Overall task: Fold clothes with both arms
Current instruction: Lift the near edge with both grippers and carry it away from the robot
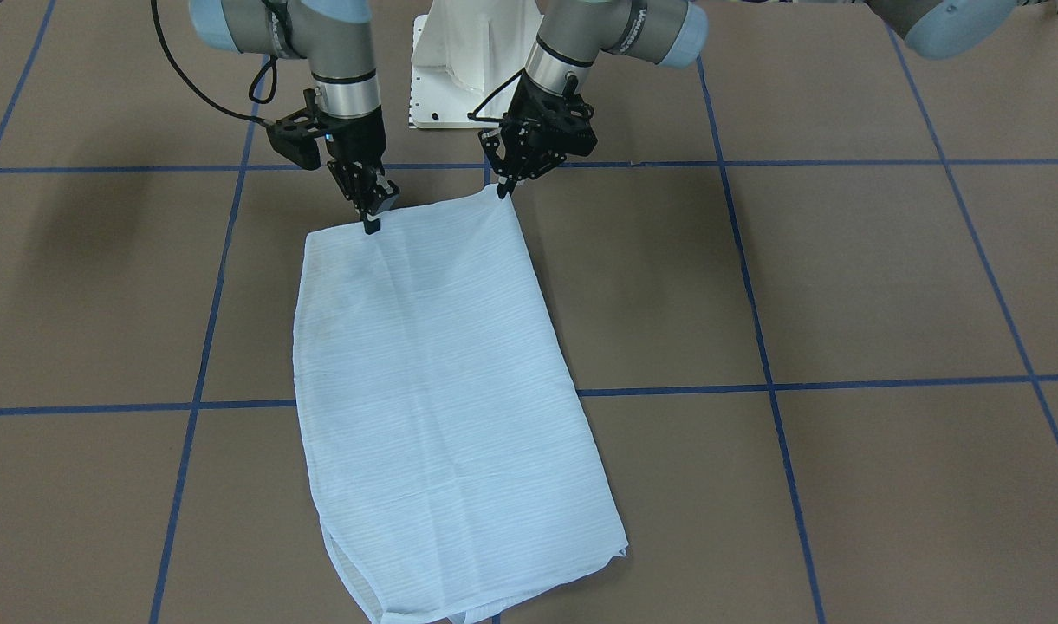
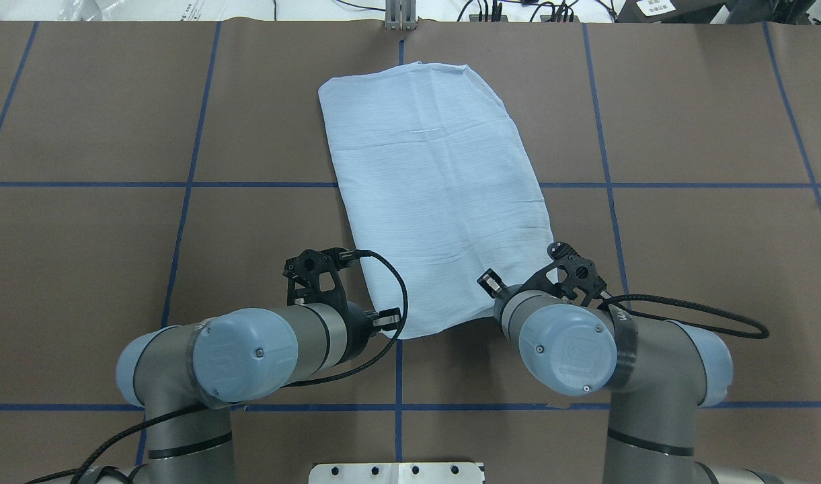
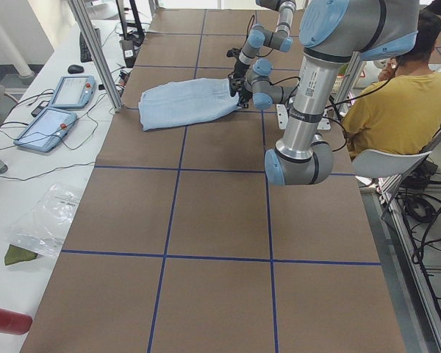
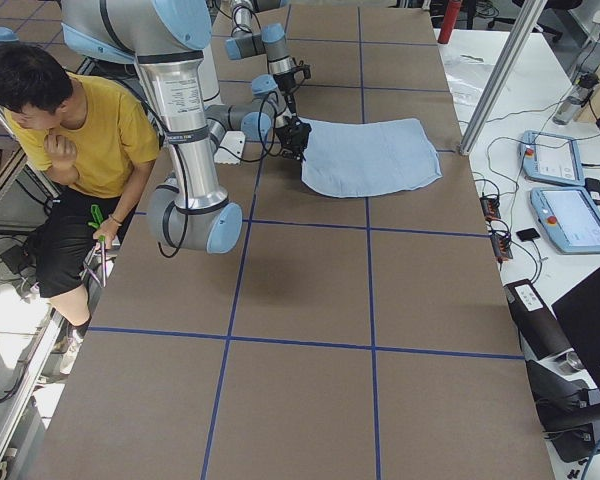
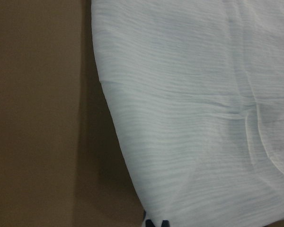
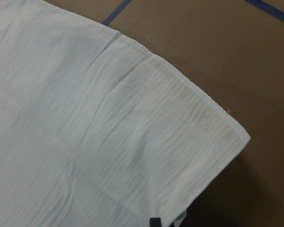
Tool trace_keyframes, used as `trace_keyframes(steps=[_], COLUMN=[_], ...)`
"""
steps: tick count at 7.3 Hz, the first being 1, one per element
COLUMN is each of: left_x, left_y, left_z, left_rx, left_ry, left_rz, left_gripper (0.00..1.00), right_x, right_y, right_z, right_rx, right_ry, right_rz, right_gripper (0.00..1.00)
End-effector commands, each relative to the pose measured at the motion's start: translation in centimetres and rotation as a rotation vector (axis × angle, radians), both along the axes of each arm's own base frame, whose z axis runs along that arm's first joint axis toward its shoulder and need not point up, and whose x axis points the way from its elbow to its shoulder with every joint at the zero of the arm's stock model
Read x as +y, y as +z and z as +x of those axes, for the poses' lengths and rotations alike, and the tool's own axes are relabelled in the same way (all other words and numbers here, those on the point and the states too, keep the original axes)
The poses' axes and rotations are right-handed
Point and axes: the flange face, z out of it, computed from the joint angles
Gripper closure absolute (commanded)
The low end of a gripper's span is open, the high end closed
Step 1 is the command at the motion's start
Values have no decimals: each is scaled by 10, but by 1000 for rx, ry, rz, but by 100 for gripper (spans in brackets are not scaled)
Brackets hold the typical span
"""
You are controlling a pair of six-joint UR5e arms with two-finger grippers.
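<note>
The clothes are one light-blue striped shirt folded into a long rectangle, its near end lifted off the brown table and the rest running away from the robot. My left gripper pinches the near corner on its side, fingertips closed on the fabric. My right gripper is shut on the near edge, in from the other corner. Both wrist views are partly filled with the shirt, with brown table beside it and dark fingertips showing at the bottom edge. From overhead, both grippers can be seen.
The white pedestal base stands just behind the grippers. A person in a yellow top sits beside the robot. Two tablets and cables lie on the white bench past the shirt's far end, beside a metal post.
</note>
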Motion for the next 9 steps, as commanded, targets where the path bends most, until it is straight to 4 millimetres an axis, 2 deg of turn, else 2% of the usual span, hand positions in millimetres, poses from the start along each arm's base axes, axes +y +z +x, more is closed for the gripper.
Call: trace_keyframes(steps=[1,2,3,4,5,7,9], left_x=[20,27,36,44,46,34,22], left_y=[-35,-45,-61,-74,-79,-76,-65], left_z=[-49,-64,-91,-116,-124,-120,-106], left_rx=[13,21,28,24,15,-10,-51], left_ry=[64,91,137,162,166,158,140], left_rz=[-9,-14,-3,-15,-21,19,12], left_gripper=[100,100,100,100,100,100,100], right_x=[48,67,75,77,75,69,62], right_y=[-50,-67,-90,-114,-128,-126,-121], right_z=[38,61,83,93,98,94,83], right_rx=[-23,-16,-16,-9,-1,19,62], right_ry=[-48,-74,-83,-85,-79,-72,-77], right_rz=[35,41,41,39,38,40,72], right_gripper=[100,100,100,100,100,100,100])
